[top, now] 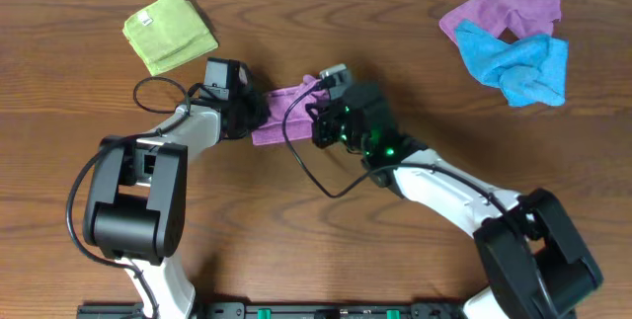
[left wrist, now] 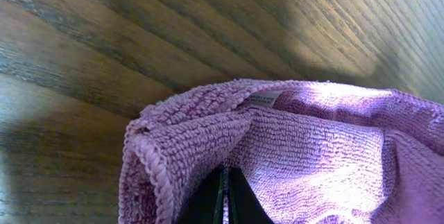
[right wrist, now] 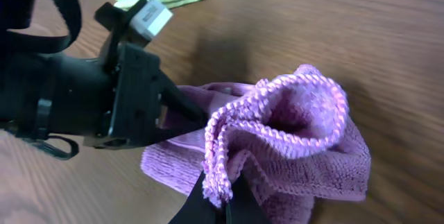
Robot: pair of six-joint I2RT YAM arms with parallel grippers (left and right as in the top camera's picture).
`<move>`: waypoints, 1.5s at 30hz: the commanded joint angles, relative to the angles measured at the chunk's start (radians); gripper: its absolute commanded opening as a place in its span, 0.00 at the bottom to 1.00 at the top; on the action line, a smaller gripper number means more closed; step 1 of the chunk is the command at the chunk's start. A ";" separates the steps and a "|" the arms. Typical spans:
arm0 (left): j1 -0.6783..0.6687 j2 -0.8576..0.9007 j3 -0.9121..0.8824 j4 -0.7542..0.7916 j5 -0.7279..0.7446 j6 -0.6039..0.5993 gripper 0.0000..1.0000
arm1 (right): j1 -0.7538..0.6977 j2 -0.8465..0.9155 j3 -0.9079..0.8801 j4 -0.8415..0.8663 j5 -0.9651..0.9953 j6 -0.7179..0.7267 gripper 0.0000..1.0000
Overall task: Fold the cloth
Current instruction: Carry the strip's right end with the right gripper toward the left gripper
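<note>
Left hand (top: 252,114) and right hand (top: 321,114) meet mid-tabletop (top: 395,52) over the purple cloth (top: 281,112), seen from overhead. Left wrist: clenched on its hemmed edge, white tag (left wrist: 262,100) showing. Right wrist: pinching a raised fold. Mid-fold, I judge; next I must carry the raised edge across with the right hand. Bare wood grain; no room visible.

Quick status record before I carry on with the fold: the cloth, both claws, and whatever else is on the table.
cloth: lilac, bunched mid-table between the two claws, one edge raised
left claw: shut on the cloth
right claw: shut on the raised, doubled edge
fold: not finished
green cloth: folded, far left
blue cloth: crumpled, far right, overlapping second purple cloth
</note>
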 commanded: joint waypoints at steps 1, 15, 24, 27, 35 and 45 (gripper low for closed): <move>-0.005 0.021 -0.009 -0.016 0.012 0.017 0.06 | 0.021 -0.017 -0.003 0.008 -0.004 -0.019 0.01; -0.003 -0.061 -0.008 -0.082 0.011 0.078 0.06 | 0.062 -0.014 0.008 0.028 -0.004 -0.042 0.01; -0.003 -0.133 -0.007 -0.140 -0.047 0.113 0.06 | 0.068 -0.008 0.014 0.014 -0.004 -0.045 0.01; -0.003 -0.179 -0.007 -0.174 -0.089 0.142 0.06 | 0.069 -0.008 0.014 0.014 -0.004 -0.045 0.01; 0.020 -0.288 -0.007 -0.262 -0.214 0.157 0.06 | 0.090 -0.006 0.026 0.014 -0.001 -0.057 0.01; 0.084 -0.340 -0.007 -0.331 -0.258 0.164 0.06 | 0.093 0.090 0.132 -0.024 -0.021 -0.060 0.01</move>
